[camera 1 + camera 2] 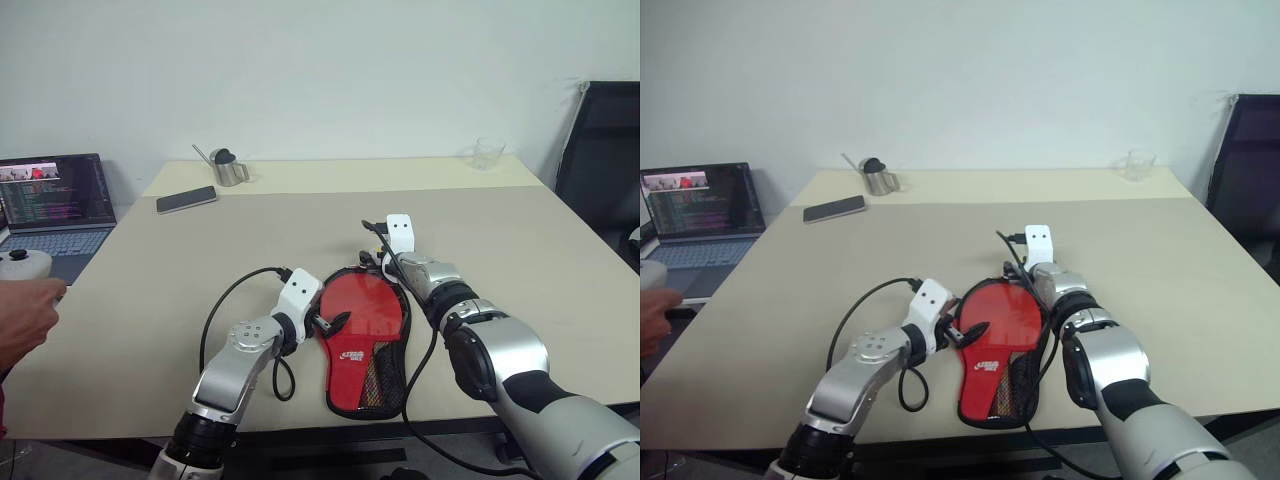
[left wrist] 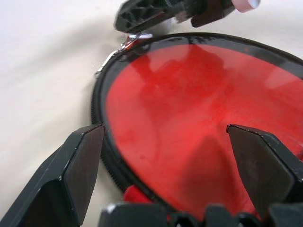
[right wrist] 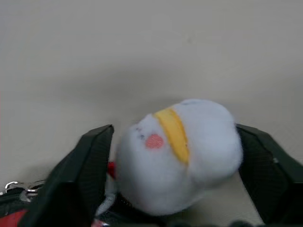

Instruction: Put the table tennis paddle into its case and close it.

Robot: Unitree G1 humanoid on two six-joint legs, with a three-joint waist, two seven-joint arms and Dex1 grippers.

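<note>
Laptop (image 1: 55, 215) sits at the table's (image 1: 520, 250) far left. Nearer the middle, the left gripper (image 1: 330, 322) hovers spread wide over the red case (image 1: 362, 340). The right gripper (image 3: 175, 165), at the case's far end, has its fingers either side of the white fluffy charm (image 3: 177, 153); grip uncertain.

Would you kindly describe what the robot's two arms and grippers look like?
Both arms are silver-grey metal with black joint bands. Each wrist carries a white block with two dark dots. The left gripper and right gripper have black angular fingers; black cables loop along both arms.
</note>
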